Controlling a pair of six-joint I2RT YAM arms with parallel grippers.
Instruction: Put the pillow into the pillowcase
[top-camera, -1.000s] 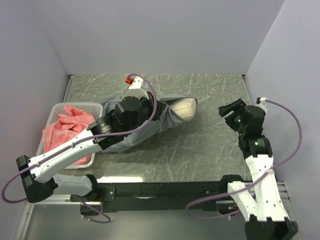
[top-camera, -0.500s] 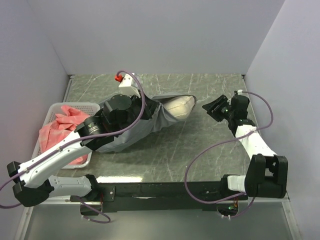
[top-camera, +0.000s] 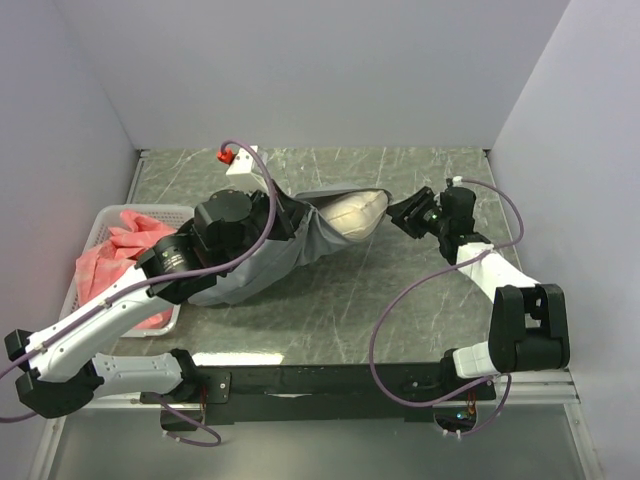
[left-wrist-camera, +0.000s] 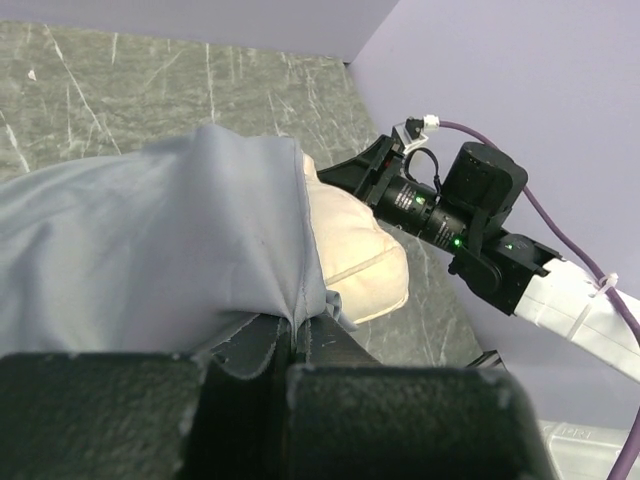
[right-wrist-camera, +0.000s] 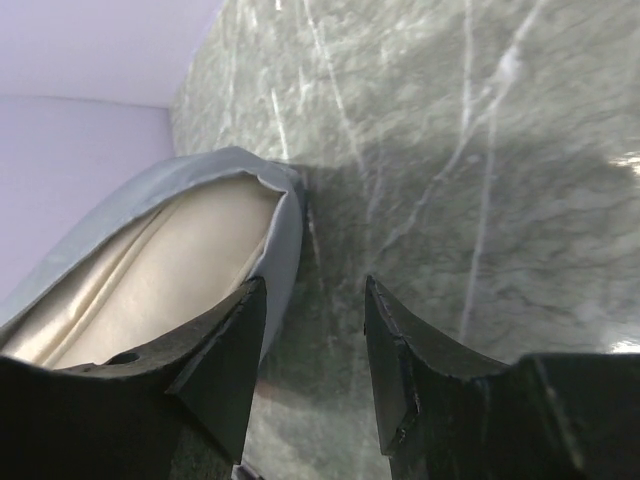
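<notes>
The cream pillow (top-camera: 352, 211) lies mostly inside the grey pillowcase (top-camera: 262, 268), only its right end sticking out of the opening. My left gripper (left-wrist-camera: 292, 340) is shut on the pillowcase's hem at the opening; the pillow (left-wrist-camera: 352, 262) shows just beyond it, under the grey fabric (left-wrist-camera: 150, 250). My right gripper (top-camera: 400, 214) is open and empty just right of the pillow's exposed end. In the right wrist view the pillow (right-wrist-camera: 150, 290) sits inside the grey rim (right-wrist-camera: 280, 260), and my right gripper (right-wrist-camera: 312, 300) stands beside that rim, over the table.
A white lattice basket (top-camera: 112, 217) with pink-red cloth (top-camera: 110, 262) stands at the left edge. Lilac walls enclose the marbled green table (top-camera: 400, 290) on three sides. My right arm (left-wrist-camera: 480, 230) shows in the left wrist view.
My right gripper has moved left across the table, up to the pillow's exposed end. My left gripper has shifted left with the pillowcase hem, and the pillow sits about as deep in the case as before.
</notes>
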